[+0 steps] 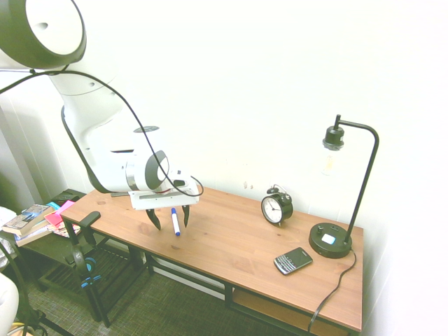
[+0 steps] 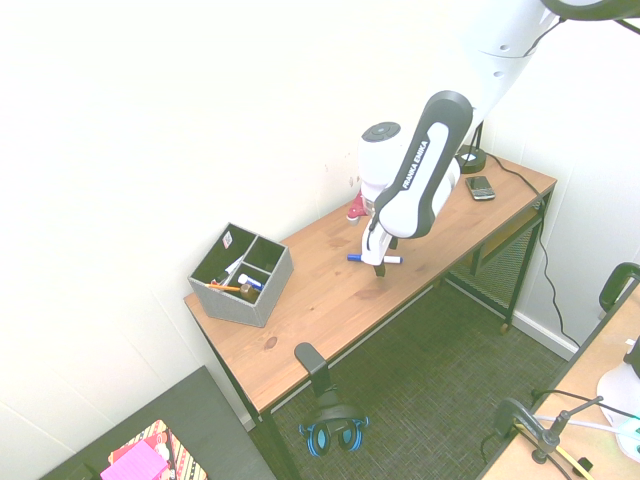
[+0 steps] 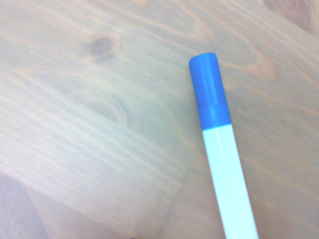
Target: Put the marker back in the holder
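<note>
Jaws spread wide, the gripper (image 1: 169, 218) straddles the marker (image 1: 175, 221) lying flat on the wooden desk (image 1: 238, 245). This looks like the grasp approach; next, close, lift, carry to the grey holder (image 2: 243, 275), well apart.

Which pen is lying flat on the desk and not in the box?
The marker with the blue cap: it lies alone on the desk between the open gripper fingers. The other pens sit inside the grey holder.
</note>
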`<move>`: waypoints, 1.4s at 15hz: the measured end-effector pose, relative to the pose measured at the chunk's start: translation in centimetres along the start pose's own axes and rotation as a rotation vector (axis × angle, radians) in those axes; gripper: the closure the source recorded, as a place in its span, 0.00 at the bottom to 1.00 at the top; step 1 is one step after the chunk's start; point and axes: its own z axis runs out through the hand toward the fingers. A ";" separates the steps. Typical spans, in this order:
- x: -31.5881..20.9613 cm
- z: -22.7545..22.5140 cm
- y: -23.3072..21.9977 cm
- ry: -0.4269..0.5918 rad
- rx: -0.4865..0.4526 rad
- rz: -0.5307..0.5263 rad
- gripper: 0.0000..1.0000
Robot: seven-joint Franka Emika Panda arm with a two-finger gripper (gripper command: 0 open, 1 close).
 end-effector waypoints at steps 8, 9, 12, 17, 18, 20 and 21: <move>2.2 0.7 0.9 -0.054 0.014 -0.009 1.00; 2.3 0.7 1.0 -0.058 0.015 -0.007 1.00; 2.4 0.8 1.2 -0.068 0.017 0.005 1.00; 2.4 0.9 1.4 -0.074 0.018 0.023 1.00; 2.4 0.9 1.4 -0.075 0.019 0.025 1.00; 2.3 0.8 1.2 -0.076 0.021 0.029 1.00; 2.3 0.8 1.2 -0.078 0.023 0.037 1.00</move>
